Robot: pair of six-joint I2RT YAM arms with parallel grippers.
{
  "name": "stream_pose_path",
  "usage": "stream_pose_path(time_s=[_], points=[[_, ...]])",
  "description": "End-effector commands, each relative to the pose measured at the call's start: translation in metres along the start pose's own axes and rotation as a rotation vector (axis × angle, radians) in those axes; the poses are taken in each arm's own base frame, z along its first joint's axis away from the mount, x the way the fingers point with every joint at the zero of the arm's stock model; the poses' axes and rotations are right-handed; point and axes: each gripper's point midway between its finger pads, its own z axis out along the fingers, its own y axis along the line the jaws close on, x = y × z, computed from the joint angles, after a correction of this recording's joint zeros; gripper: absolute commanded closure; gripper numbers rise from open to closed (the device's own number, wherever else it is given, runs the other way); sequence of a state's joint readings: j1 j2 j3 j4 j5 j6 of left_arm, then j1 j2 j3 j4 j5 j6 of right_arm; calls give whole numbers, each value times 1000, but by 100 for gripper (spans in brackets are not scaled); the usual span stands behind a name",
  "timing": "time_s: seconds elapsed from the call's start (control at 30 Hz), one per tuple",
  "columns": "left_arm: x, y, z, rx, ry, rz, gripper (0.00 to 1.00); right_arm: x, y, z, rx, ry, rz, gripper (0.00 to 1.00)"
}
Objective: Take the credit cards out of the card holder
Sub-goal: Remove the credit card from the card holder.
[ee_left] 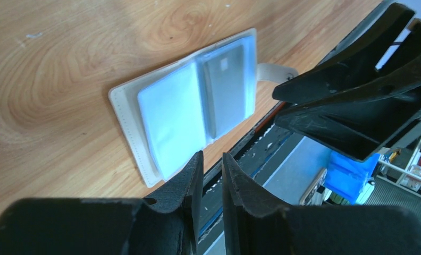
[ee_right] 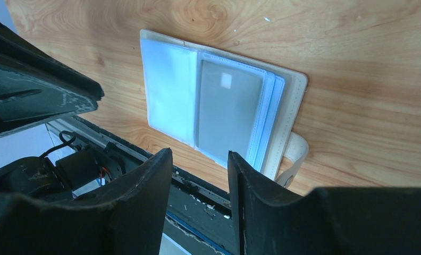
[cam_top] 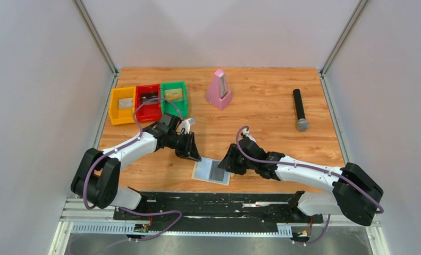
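Lying open, card holder (ee_right: pixel 300 87) shows grey card (ee_right: pixel 227 114).

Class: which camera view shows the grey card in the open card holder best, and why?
Right wrist view: the grey card lies large and near centre in the card holder, its pale square mark plain. The left wrist view shows it smaller and slanted; the top view, only a dark strip.
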State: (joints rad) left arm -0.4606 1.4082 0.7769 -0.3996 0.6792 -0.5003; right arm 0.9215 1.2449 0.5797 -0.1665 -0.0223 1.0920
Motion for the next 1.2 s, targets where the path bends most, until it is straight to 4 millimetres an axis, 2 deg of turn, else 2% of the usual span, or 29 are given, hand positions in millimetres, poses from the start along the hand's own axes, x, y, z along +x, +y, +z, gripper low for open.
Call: stream_pose_path(time_s=[0.0,0.2,0.43,0.77,1.0,1.17], points=[[1,8,9,0,-27,16,73,0,6,4,-32,-9,37,57],[20,26,18,-34,20,-35,73,0,-1,6,-25,-29,53,58],[30,38,25,-51,39,-72,76,2,-5,9,-21,-27,64,58],[45,44,33,-49,73,-99,79,5,-11,19,1,-17,70,57],[54,44,37,-57,78,-99,91,-1,-20,24,37,-52,42,57],[59,42,41,-46,84,-109,93,-1,-24,26,59,-52,40,58]])
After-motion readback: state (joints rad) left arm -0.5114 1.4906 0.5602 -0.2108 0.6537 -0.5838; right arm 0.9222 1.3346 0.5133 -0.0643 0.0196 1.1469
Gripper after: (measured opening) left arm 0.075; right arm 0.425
